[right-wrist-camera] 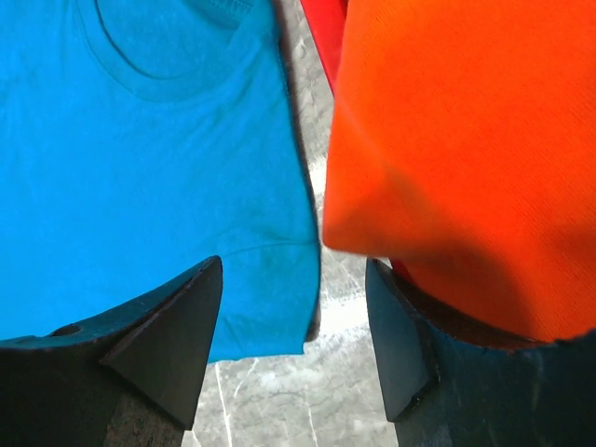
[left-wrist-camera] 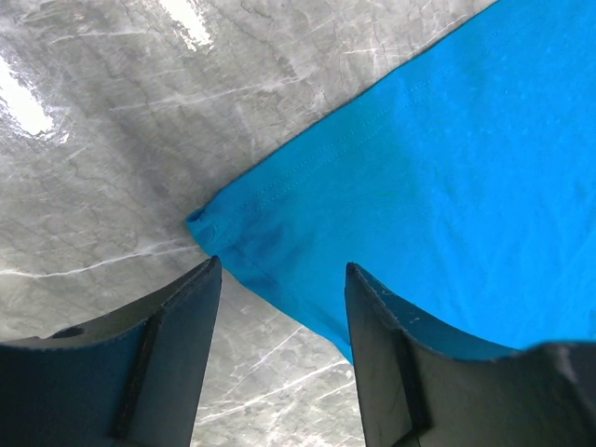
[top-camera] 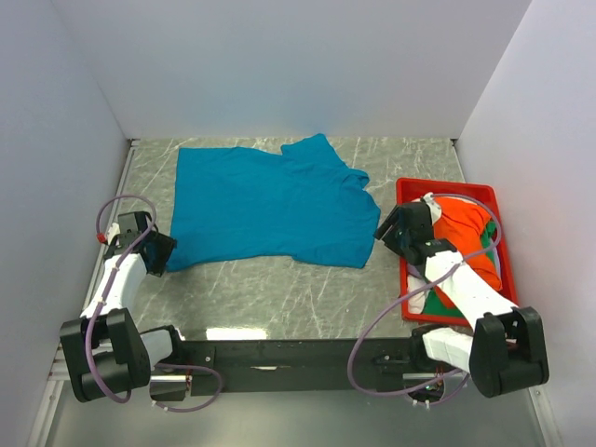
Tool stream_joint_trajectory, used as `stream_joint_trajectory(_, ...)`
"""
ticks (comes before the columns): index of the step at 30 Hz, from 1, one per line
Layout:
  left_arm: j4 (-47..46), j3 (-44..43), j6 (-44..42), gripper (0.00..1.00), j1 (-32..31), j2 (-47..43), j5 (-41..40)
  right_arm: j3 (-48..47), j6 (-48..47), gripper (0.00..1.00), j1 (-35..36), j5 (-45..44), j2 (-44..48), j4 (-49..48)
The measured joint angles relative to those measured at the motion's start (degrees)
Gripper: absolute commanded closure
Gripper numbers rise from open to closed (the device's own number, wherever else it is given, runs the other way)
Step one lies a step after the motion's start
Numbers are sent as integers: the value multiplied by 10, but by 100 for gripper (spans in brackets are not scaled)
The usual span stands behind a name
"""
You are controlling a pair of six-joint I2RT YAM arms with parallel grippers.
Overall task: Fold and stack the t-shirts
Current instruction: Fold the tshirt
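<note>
A teal-blue t-shirt point(top-camera: 270, 205) lies spread flat on the marble table, neck toward the right. My left gripper point(top-camera: 165, 250) hovers open at its near-left corner. In the left wrist view that gripper point(left-wrist-camera: 282, 270) stands over the hem corner of the teal shirt point(left-wrist-camera: 447, 186), gripping nothing. My right gripper point(top-camera: 382, 232) is open at the shirt's right edge, beside the bin. In the right wrist view that gripper point(right-wrist-camera: 294, 263) straddles the sleeve edge of the teal shirt point(right-wrist-camera: 140, 168), and an orange t-shirt point(right-wrist-camera: 466, 140) lies in the bin beyond the right finger.
A red plastic bin point(top-camera: 445, 185) stands at the right and holds the orange t-shirt point(top-camera: 463, 219) with green point(top-camera: 434, 301) and white cloth bunched in it. White walls close in the table on three sides. Bare marble point(top-camera: 279, 293) lies between the shirt and the arm bases.
</note>
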State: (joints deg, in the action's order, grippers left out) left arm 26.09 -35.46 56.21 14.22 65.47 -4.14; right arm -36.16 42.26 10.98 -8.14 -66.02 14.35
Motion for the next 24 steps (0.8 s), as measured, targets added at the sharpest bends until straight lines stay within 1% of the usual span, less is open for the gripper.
stream_joint_trajectory(7, 0, 2, 0, 37, 0, 0, 0, 35, 3, 28, 0, 12, 56, 20)
stream_joint_trajectory(11, 0, 2, 0, 36, 0, 0, -1, 50, 21, 26, 0, 13, 92, 57)
stream_joint_trajectory(15, 1, 2, 0, 34, 0, -1, -1, 58, 38, 26, -2, 5, 129, 95)
stream_joint_trajectory(18, 1, 2, 0, 35, 0, -2, -1, 66, 42, 27, -2, 8, 157, 109)
stream_joint_trajectory(22, 3, 3, 0, 37, 0, -5, -4, 70, 51, 27, 52, -13, 166, 120)
stream_joint_trajectory(24, 8, 6, 0, 37, 0, -7, -9, 62, 59, 27, 97, -29, 142, 125)
